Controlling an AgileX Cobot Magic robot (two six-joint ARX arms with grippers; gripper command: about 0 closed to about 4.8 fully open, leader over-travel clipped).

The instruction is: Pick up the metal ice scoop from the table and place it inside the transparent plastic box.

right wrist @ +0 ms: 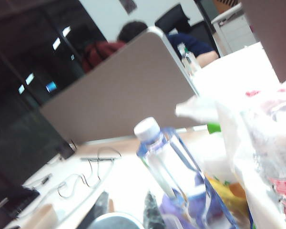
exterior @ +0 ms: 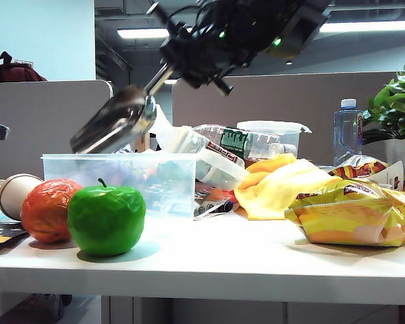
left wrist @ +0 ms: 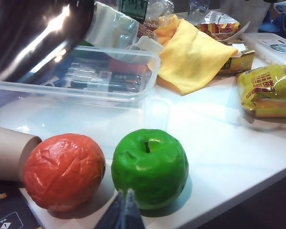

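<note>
The right gripper [exterior: 163,75] is up in the air over the middle of the table [exterior: 256,260], its fingers clamped on the handle of the metal ice scoop [exterior: 115,125]. The scoop's bowl hangs tilted down to the left, above the left end of the transparent plastic box [exterior: 121,179], not inside it.

Clutter near the box: green apple [exterior: 106,219] and orange-red fruit [exterior: 47,209] at the near left, in front of the box wall; paper cup [exterior: 13,192] lying on its side further left. Yellow cloth [exterior: 280,185] and snack bags [exterior: 354,219] to the right; a water bottle [exterior: 346,131] and a taller lidded tub [exterior: 273,138] stand at the far side.

The left wrist view shows the scoop's underside [left wrist: 33,38] looming over the box [left wrist: 86,76] (box is empty; flat packets behind it show through). The left gripper [left wrist: 124,210] is up in the air at the far left, fingertips pressed together.

The right wrist view shows a water bottle [right wrist: 174,171] close up and a grey partition [right wrist: 124,90]; its own fingers show only as dark tips at the frame's edge.
</note>
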